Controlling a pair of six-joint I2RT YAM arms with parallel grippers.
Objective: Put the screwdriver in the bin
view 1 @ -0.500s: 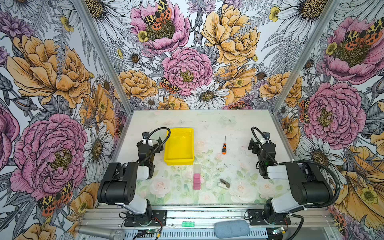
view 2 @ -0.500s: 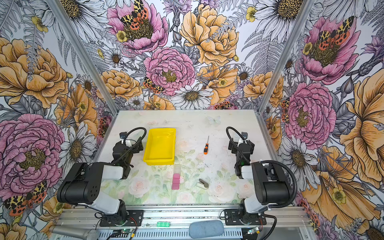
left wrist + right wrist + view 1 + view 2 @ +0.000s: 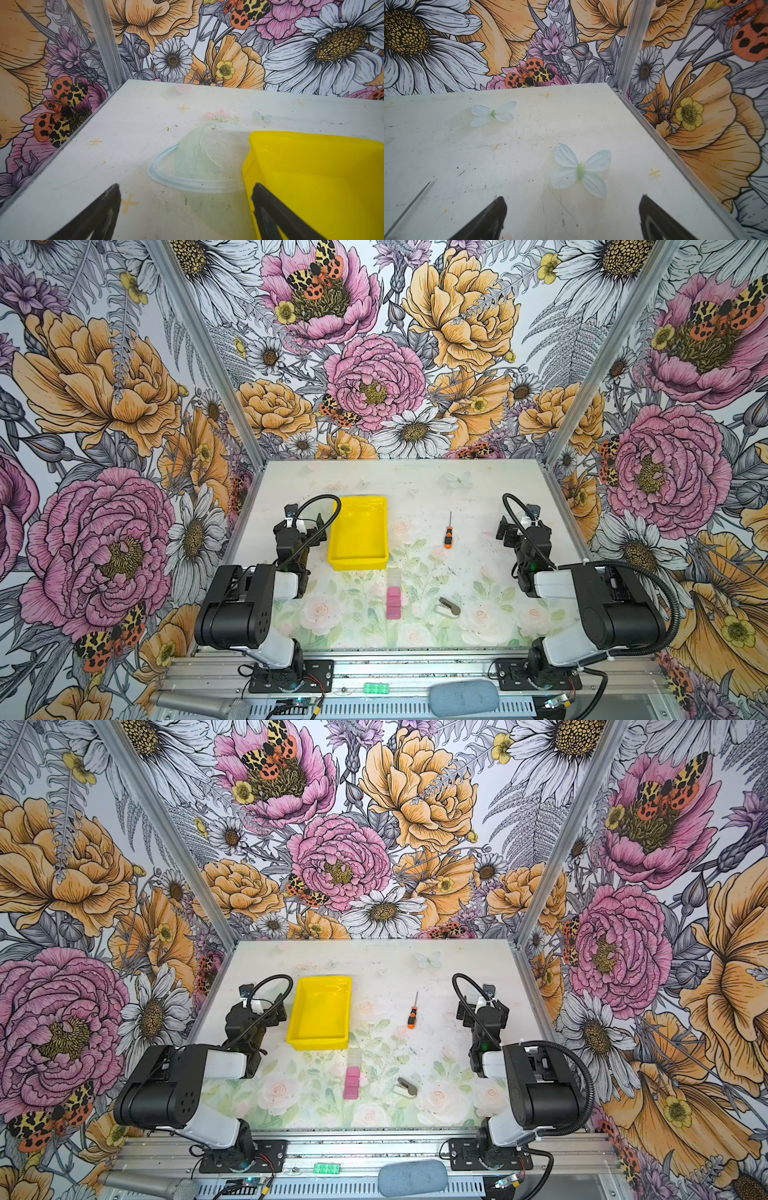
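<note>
The screwdriver point(image 3: 448, 536) point(image 3: 412, 1017), small with an orange-and-black handle, lies flat on the table right of centre, its thin shaft pointing to the back wall. The yellow bin point(image 3: 357, 531) point(image 3: 320, 1013) sits left of it, with nothing inside. My left gripper point(image 3: 302, 526) point(image 3: 186, 187) is open just left of the bin point(image 3: 311, 176), low over the table. My right gripper point(image 3: 519, 529) point(image 3: 572, 197) is open to the right of the screwdriver, apart from it, nothing between its fingers. A thin line at the edge of the right wrist view looks like the screwdriver's shaft point(image 3: 415, 199).
A pink block point(image 3: 393, 602) lies in front of the bin. A grey stapler-like object point(image 3: 449, 608) lies to the block's right. Flowered walls with metal posts close in the table on three sides.
</note>
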